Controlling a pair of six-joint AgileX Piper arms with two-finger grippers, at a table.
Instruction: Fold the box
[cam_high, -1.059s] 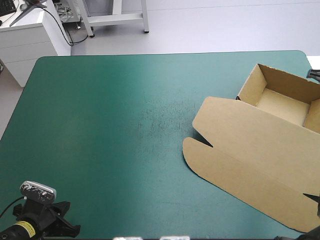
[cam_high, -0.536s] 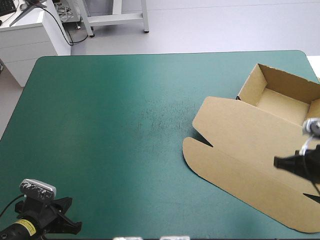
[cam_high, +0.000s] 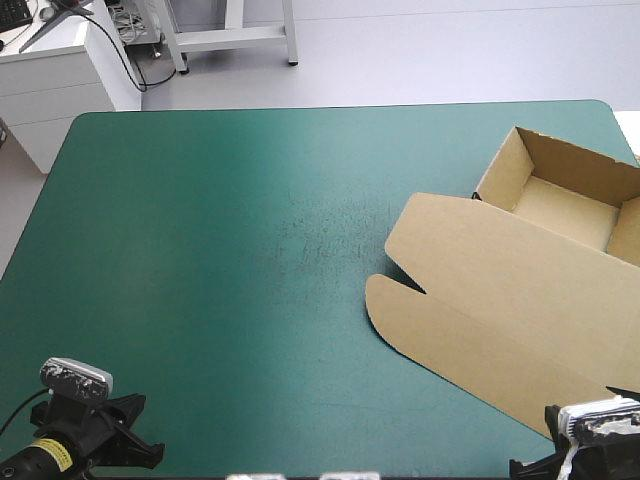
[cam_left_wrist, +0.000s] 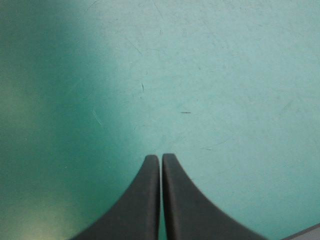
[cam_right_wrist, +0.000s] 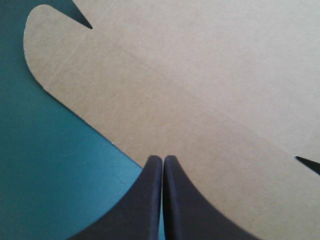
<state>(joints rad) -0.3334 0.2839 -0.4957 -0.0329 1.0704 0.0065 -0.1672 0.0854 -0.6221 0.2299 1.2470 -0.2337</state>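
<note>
Teal-green cover (cam_high: 220, 280) holds the box (cam_high: 520, 290), prob. light stiff board w/ lid flat: you'd pinch its rounded flap (cam_high: 400, 310); left gripper (cam_left_wrist: 161, 157) & right gripper (cam_right_wrist: 163, 159) both closed, empty.

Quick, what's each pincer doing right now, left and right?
Left pincer: closed, empty, over the bare teal-green cover.
Right pincer: closed, empty, at the flat lid edge of the brown box.

Box (cam_high: 500, 300) at right — cover (cam_high: 200, 280) open leftward
</note>
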